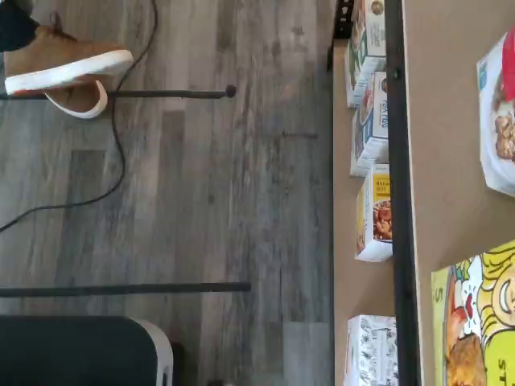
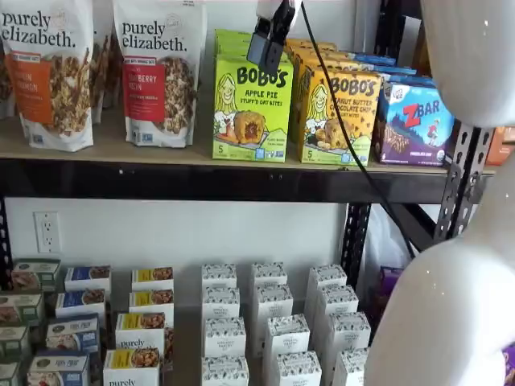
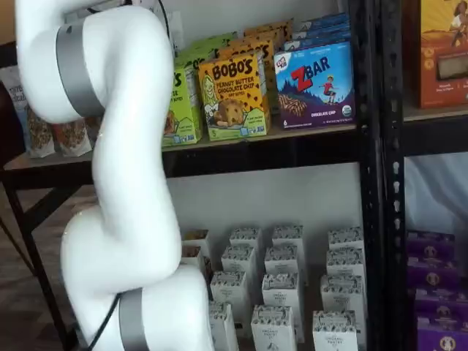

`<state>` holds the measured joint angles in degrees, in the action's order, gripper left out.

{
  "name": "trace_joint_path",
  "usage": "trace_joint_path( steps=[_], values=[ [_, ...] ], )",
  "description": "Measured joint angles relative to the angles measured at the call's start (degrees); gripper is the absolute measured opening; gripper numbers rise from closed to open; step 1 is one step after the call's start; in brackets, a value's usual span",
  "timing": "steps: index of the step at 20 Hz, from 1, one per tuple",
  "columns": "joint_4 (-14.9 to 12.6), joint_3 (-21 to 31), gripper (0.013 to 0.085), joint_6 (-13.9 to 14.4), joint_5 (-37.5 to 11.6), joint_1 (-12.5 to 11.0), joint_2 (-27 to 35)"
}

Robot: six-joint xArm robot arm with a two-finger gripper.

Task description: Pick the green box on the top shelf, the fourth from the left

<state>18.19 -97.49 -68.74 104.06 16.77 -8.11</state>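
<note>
The green box (image 2: 252, 104) stands upright at the front of the top shelf (image 2: 121, 153), a lime carton reading "Apple Pie" with a cartoon blonde girl. My gripper (image 2: 271, 40) hangs from above just in front of the carton's upper right corner, its black fingers closed and holding nothing. In a shelf view the white arm covers most of the green box (image 3: 184, 102). The wrist view shows the girl's face on the green box (image 1: 483, 314) over the tan board of the top shelf (image 1: 442, 177).
A yellow-orange Bobo's box (image 2: 338, 117) and a blue ZBar box (image 2: 417, 125) stand right of the green one, granola bags (image 2: 157, 76) to its left. Small white cartons (image 2: 269, 322) fill the lower shelf. A cable (image 2: 338, 121) trails from the gripper across the boxes.
</note>
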Motion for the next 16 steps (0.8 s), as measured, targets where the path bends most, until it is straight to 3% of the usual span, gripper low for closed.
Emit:
trace_joint_path(
  steps=[5,11,16],
  values=[
    [-1.18,2.29,0.0850,-0.64,-2.87,-0.26,-1.81],
    [1.34,3.99,0.0850,-1.80,-5.75,-1.75,-3.00],
    [2.47,6.30,0.0850,-2.57,-11.94,-2.42,-4.27]
  ],
)
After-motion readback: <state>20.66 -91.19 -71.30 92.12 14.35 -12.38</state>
